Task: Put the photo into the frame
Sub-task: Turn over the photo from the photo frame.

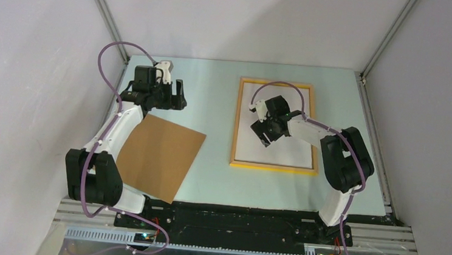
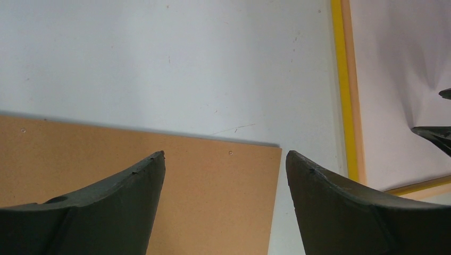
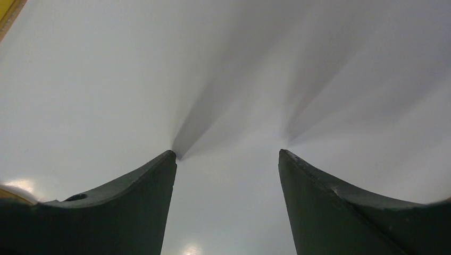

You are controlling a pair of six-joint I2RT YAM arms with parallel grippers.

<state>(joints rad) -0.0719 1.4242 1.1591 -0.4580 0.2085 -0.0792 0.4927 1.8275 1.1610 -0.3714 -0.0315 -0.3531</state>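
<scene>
The frame [image 1: 272, 166], with thin yellow-orange edges, lies flat on the table right of centre. Its edge also shows in the left wrist view [image 2: 344, 95]. A plain white surface [image 1: 289, 151] fills its inside. No dark landscape print shows, and I cannot tell whether this white surface is the photo's back. My right gripper [image 1: 266, 130] is open, with its fingertips down on the white surface [image 3: 223, 79] in the frame's left half. My left gripper [image 1: 171, 96] is open and empty above the far corner of the brown backing board [image 1: 160, 156].
The brown backing board [image 2: 213, 191] lies tilted on the left of the pale table [image 1: 221, 84], partly under my left arm. White walls and metal rails close the table on the left, far and right sides.
</scene>
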